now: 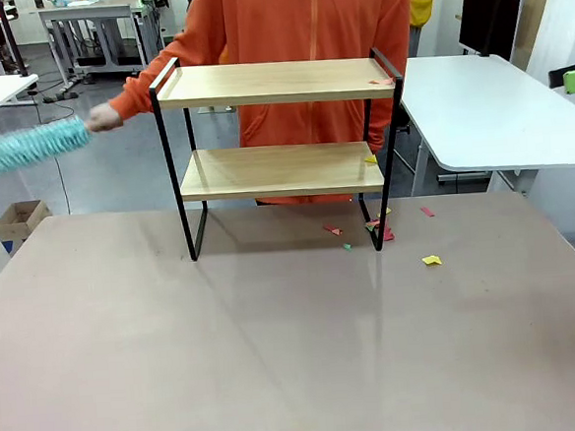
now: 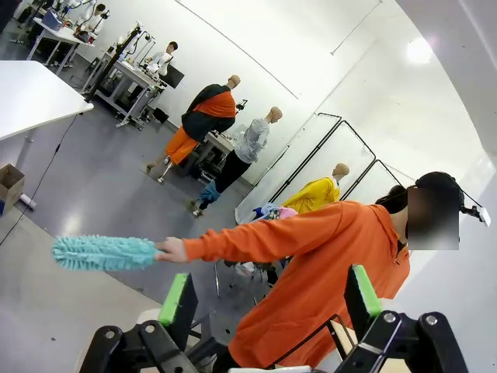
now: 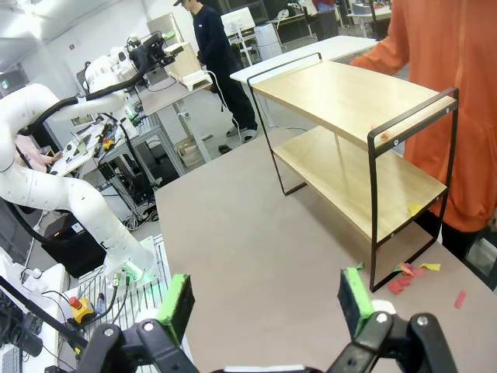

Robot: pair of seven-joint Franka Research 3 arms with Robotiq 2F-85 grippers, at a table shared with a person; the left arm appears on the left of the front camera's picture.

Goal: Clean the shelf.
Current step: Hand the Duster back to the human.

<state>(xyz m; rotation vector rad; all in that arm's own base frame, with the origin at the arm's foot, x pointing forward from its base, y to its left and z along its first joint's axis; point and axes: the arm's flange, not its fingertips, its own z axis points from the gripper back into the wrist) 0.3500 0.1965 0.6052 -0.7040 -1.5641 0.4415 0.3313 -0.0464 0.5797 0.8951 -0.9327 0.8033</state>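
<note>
The shelf (image 1: pixel 273 82) stands at the far middle of the table, two light wood boards in a thin black frame; it also appears as the shelf (image 3: pixel 345 97) in the right wrist view. A person in an orange hoodie (image 1: pixel 299 22) stands behind it, holding a teal fluffy duster (image 1: pixel 26 147) out to the left, away from the shelf. Small coloured paper scraps (image 1: pixel 377 231) lie on the table by the shelf's right legs, and one sits on each board near the right end. My left gripper (image 2: pixel 269 297) is open, pointing at the person. My right gripper (image 3: pixel 266 301) is open above the table.
A yellow scrap (image 1: pixel 431 260) lies apart on the brown table (image 1: pixel 277 354). A white table (image 1: pixel 497 112) stands at the back right, a cardboard box (image 1: pixel 16 220) on the floor at left. The other white arm (image 3: pixel 62 194) rises in the right wrist view.
</note>
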